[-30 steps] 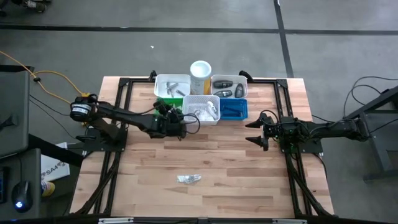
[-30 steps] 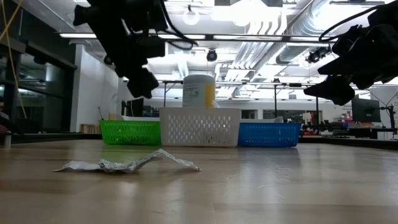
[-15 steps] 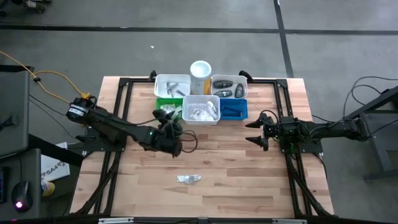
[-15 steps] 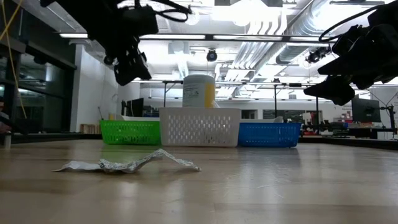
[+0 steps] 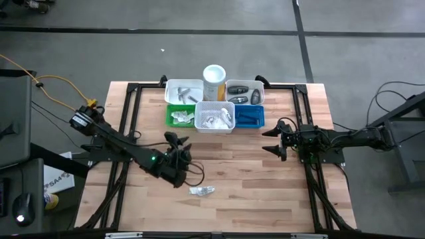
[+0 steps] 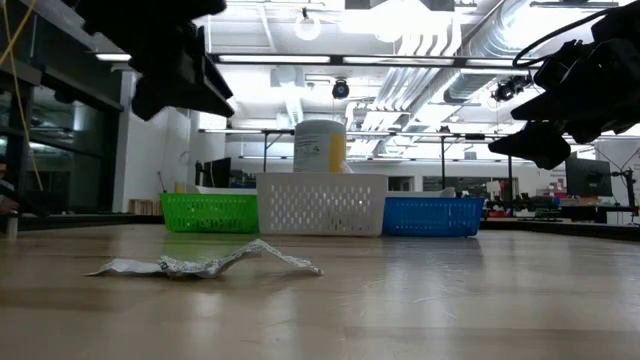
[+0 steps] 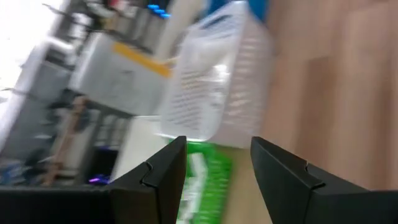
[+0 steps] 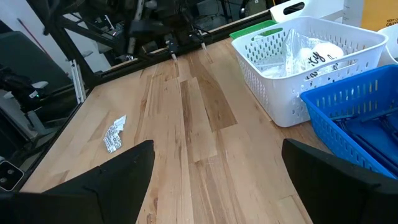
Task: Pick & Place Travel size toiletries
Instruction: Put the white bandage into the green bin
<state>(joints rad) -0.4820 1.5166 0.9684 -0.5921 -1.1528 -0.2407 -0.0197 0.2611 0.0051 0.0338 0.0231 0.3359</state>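
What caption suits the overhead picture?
Left gripper hovers open near a silvery packet; right gripper waits open.

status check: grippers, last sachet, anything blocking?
Left gripper open, empty, above table between bins and sachet. Right gripper open, waiting at right edge. Sachet lies alone on bare wood, nothing in the way.

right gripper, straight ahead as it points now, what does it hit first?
Probably nothing nearby. The right gripper is open, aimed across bare table. The silvery sachet lies slightly off that line; farther on is the left gripper. Depth is unclear.
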